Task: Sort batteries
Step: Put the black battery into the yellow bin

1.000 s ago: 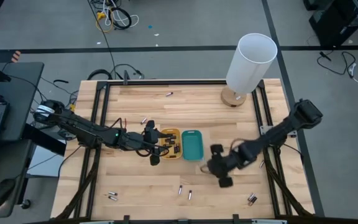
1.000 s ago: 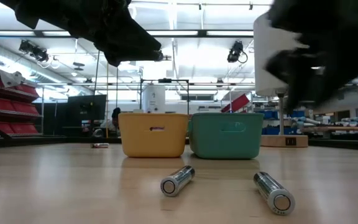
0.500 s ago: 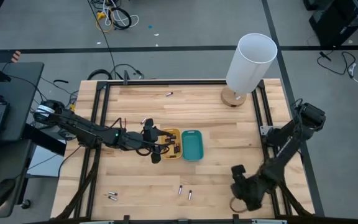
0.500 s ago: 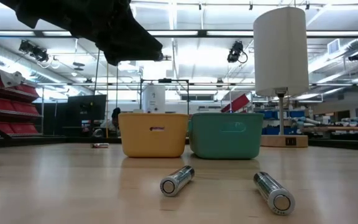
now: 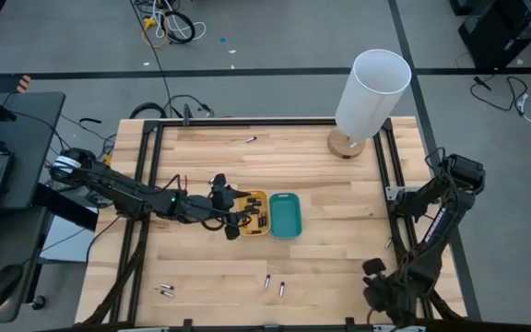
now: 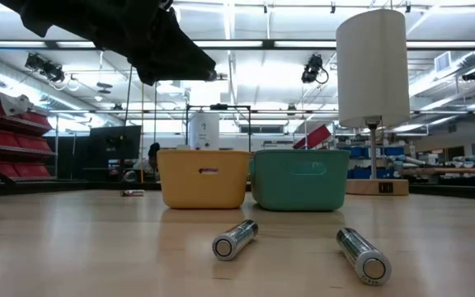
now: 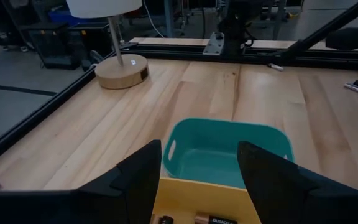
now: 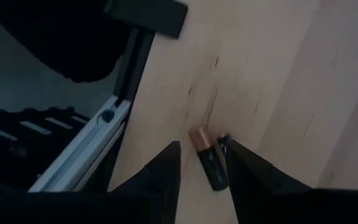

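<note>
Batteries (image 5: pixel 274 285) lie scattered on the table (image 5: pixel 330 184): two in front of the yellow tray (image 5: pixel 253 213), a pair (image 5: pixel 165 291) farther toward the front left corner, one (image 5: pixel 252 139) far behind the tray near the back rail, and several inside the tray itself. In the left wrist view, one cell in the tray reads DURACELL (image 7: pixel 223 220); the writing on its neighbours is too small to make out. The teal tray (image 5: pixel 285 214) sits touching the yellow one on its right and looks bare inside.

The left gripper (image 5: pixel 231 214) hangs over the yellow tray's left edge, fingers (image 7: pixel 140 176) spread apart with nothing between them.

The right gripper (image 5: pixel 384 295) is far from the tray, at the table's front right corner. Its own camera shows a copper-topped black battery (image 8: pixel 208 163) lying on the wood between its fingers (image 8: pixel 161 171), which stand on either side of it; I cannot tell whether they touch it.

A white lamp (image 5: pixel 371 93) stands behind the trays, to the right.
</note>
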Available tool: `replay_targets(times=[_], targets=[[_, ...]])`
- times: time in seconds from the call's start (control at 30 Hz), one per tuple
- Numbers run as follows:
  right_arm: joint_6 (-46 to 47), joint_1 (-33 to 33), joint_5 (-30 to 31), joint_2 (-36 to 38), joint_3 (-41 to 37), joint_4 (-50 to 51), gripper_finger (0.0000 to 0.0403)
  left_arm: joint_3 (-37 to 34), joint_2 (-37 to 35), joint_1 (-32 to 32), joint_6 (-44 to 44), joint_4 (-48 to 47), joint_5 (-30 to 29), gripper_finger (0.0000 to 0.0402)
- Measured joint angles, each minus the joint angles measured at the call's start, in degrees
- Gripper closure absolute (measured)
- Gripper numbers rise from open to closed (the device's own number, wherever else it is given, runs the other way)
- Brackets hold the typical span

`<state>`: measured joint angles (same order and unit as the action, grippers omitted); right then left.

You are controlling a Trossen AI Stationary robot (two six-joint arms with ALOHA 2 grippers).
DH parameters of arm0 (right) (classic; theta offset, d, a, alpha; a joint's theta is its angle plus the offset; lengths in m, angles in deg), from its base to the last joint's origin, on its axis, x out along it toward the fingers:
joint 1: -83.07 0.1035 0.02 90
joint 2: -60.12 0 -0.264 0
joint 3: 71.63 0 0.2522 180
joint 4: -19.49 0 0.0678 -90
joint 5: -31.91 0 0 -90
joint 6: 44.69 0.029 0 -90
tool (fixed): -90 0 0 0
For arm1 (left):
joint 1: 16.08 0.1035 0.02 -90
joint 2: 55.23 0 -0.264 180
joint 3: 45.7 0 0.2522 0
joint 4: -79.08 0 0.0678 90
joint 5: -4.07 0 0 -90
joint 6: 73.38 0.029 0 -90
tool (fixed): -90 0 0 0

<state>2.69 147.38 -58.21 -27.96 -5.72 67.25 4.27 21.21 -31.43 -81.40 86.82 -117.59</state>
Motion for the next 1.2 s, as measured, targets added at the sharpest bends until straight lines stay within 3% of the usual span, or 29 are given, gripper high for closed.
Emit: replay_targets(times=[0.3, 0.6, 0.97, 1.07, 1.2], targets=[[2.9, 1.8, -0.3, -0.9, -1.2, 2.7, 0.03, 0.0, 0.0, 0.0, -0.1, 0.0, 0.0, 0.0175], [0.0, 1.8, -6.2, -4.9, -1.1, -0.3, 0.0289, 0.0, 0.0, 0.0, -0.1, 0.0, -0.3, 0.0175], [-1.9, 1.5, -4.7, -7.8, -1.1, -1.3, 0.0291, 0.0, 0.0, 0.0, -0.2, 0.3, -0.7, 0.0174], [0.5, 1.2, -3.3, -7.8, -0.6, -0.8, 0.0291, 0.0, 0.0, 0.0, -0.2, 0.6, -0.8, 0.0174], [11.2, 0.2, -3.9, -7.8, -0.1, 1.4, 0.0289, 0.0, 0.0, 0.0, -0.1, 0.9, -0.9, 0.0174]])
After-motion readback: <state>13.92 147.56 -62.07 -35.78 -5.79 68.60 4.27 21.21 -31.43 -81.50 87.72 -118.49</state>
